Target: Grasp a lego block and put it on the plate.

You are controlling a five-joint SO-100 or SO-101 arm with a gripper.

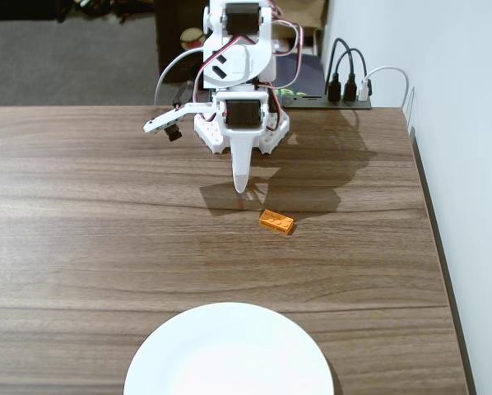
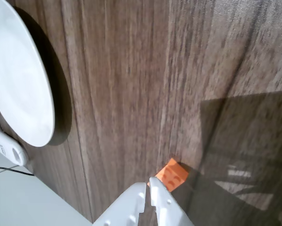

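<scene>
The orange lego block point(image 1: 276, 221) lies flat on the wooden table, right of centre. The white plate point(image 1: 228, 352) sits at the front edge, partly cut off. My white gripper point(image 1: 241, 186) hangs shut and empty above the table, behind and a little left of the block. In the wrist view the two fingers point(image 2: 148, 186) meet at the bottom edge with only a thin slit between them, and the block point(image 2: 173, 174) shows just past their tips, partly hidden by the right finger. The plate point(image 2: 18, 84) fills the upper left of the wrist view.
The arm's white base point(image 1: 239, 123) stands at the table's back edge. A black USB hub with cables point(image 1: 345, 90) sits at the back right by the wall. The table's right edge point(image 1: 435, 247) runs along the white wall.
</scene>
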